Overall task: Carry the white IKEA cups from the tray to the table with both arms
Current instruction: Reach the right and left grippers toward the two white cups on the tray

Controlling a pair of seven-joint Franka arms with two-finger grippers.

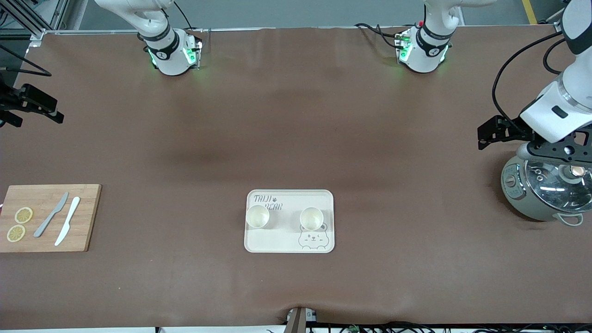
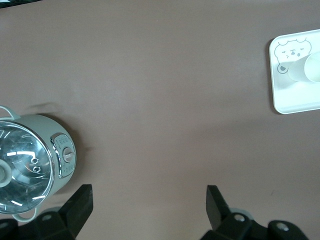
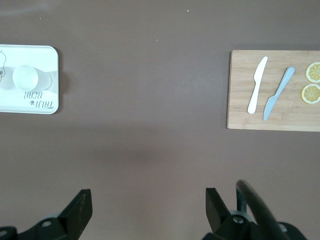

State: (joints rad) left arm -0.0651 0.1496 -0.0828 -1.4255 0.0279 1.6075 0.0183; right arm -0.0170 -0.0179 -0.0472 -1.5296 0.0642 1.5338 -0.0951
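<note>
Two white IKEA cups stand upright side by side on a beige tray (image 1: 289, 245) at the table's middle, near the front camera. One cup (image 1: 257, 216) is toward the right arm's end and also shows in the right wrist view (image 3: 26, 77). The other cup (image 1: 311, 218) is toward the left arm's end and also shows in the left wrist view (image 2: 307, 67). My left gripper (image 1: 486, 135) is open and empty over bare table beside the cooker pot; its own view (image 2: 149, 200) shows this too. My right gripper (image 1: 51, 113) is open and empty over bare table at the right arm's end, as its own view (image 3: 149, 202) also shows.
A grey lidded cooker pot (image 1: 545, 194) stands at the left arm's end, partly under the left arm's hand. A wooden cutting board (image 1: 88, 208) at the right arm's end carries a grey knife (image 1: 52, 215), a white knife (image 1: 68, 226) and two lemon slices (image 1: 23, 215).
</note>
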